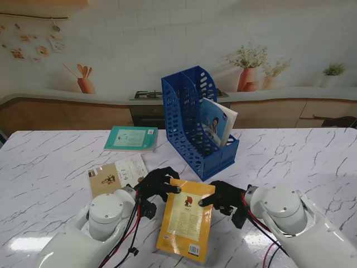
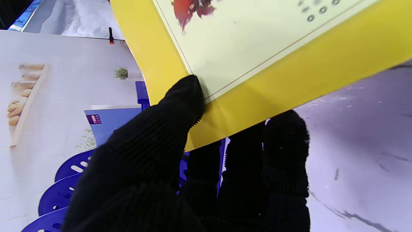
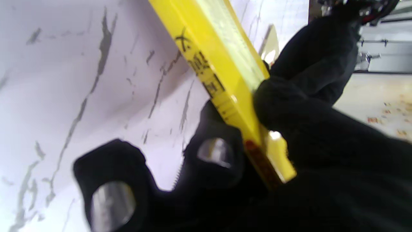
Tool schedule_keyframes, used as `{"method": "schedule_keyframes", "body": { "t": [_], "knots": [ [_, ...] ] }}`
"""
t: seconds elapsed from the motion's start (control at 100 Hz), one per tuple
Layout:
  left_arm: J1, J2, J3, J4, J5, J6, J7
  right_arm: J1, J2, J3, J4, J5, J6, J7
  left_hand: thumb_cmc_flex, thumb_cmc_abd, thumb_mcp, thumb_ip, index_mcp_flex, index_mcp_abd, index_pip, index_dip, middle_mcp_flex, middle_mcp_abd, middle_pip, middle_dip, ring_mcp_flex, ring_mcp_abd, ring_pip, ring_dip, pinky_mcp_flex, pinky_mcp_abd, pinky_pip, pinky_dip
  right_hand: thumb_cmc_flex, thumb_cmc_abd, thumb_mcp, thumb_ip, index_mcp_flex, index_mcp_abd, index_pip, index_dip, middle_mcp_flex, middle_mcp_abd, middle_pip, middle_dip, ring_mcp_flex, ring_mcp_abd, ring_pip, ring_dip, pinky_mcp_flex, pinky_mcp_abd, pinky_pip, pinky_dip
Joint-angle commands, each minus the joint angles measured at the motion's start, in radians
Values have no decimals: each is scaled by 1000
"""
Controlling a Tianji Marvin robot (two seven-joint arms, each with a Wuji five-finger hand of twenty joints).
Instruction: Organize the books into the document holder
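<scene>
I pinch the yellow book [image 1: 186,226] at its far corners, left hand [image 1: 157,184] and right hand [image 1: 221,196] each closed on it, lifted near the tabletop's near edge. One book [image 1: 217,124] already stands in the blue document holder [image 1: 196,120]. The teal book [image 1: 131,138] and tan book [image 1: 116,175] wait, lying flat.

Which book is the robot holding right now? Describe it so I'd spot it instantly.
Start at the blue document holder in the middle of the marble table, then look nearer to me. The yellow book is gripped by the left robot hand and right robot hand. It alone has a bright yellow border and is lifted.
</scene>
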Motion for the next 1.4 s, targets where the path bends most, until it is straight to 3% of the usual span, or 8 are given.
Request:
{"method": "schedule_keyframes", "body": {
  "t": [0.0, 0.1, 0.21, 0.26, 0.39, 0.62, 0.9, 1.39],
  "knots": [
    [-1, -2, -11, -25, 5, -31, -7, -39, -17, 15, -32, 8, -21, -40, 68, 57, 2, 63, -1, -32, -12, -36, 8, 0, -25, -30, -27, 7, 56, 6, -40, -30, 82, 77, 281, 206, 256, 63, 273, -330, 222, 145, 75, -58, 98, 37, 25, -128, 74, 18, 59, -671, 280, 22],
    [7, 4, -26, -48, 14, -31, -17, -71, -28, 47, -65, 9, -44, -89, 12, 72, -24, 64, -15, 6, -122, -115, -77, 17, 17, -124, -117, 42, 35, -52, -153, 4, 88, 207, 282, 212, 249, 63, 265, -330, 226, 153, 67, -62, 103, 42, 25, -133, 78, 16, 60, -671, 280, 29],
    [16, 9, -40, -69, 26, -32, -19, -102, -36, 81, -106, 15, -49, -127, -56, 96, -26, 65, -4, 33, -278, -174, -176, 22, 92, -248, -200, 73, -45, -103, -272, 44, 38, 270, 283, 217, 243, 62, 255, -331, 230, 158, 59, -64, 105, 46, 24, -134, 79, 13, 60, -670, 280, 31],
    [20, 12, -46, -78, 30, -34, -28, -114, -40, 95, -124, 22, -52, -142, -90, 122, -42, 68, 3, 46, -349, -197, -227, 32, 115, -360, -239, 84, -84, -124, -328, 60, -6, 286, 284, 221, 238, 61, 250, -330, 232, 160, 54, -65, 105, 48, 24, -134, 80, 11, 60, -670, 280, 32],
    [25, 19, -55, -96, 47, -44, -39, -145, -49, 128, -173, 28, -57, -185, -164, 176, -47, 99, 12, 34, -496, -259, -289, 42, 56, -444, -336, 96, -213, -188, -470, 95, -131, 261, 286, 227, 230, 60, 240, -332, 238, 164, 47, -65, 108, 52, 24, -136, 78, 6, 60, -670, 280, 33],
    [33, 28, -69, -120, 82, -49, -50, -168, -61, 182, -253, 16, -64, -251, -192, 190, -97, 104, -53, 43, -647, -312, -423, 47, -37, -495, -482, 108, -390, -270, -634, 102, -308, 176, 286, 240, 213, 64, 230, -342, 244, 165, 40, -76, 108, 56, 24, -139, 78, 0, 60, -670, 280, 32],
    [56, 37, -95, -135, 110, -43, -65, -137, -82, 229, -324, -22, -52, -351, -191, 189, -107, 106, -46, 44, -646, -299, -435, 43, -53, -506, -508, 78, -467, -311, -679, 93, -383, 124, 286, 260, 191, 69, 225, -358, 250, 168, 33, -84, 105, 63, 24, -140, 70, -8, 55, -668, 280, 10],
    [83, 49, -121, -133, 180, -21, -76, 67, -107, 218, -315, -121, -17, -463, -190, 190, -106, 105, -55, 38, -615, -271, -434, 35, -51, -506, -513, 70, -479, -324, -696, 85, -412, 101, 287, 278, 158, 69, 205, -370, 253, 177, 7, -98, 101, 79, 23, -139, 65, -25, 49, -654, 280, -25]
  ]
}}
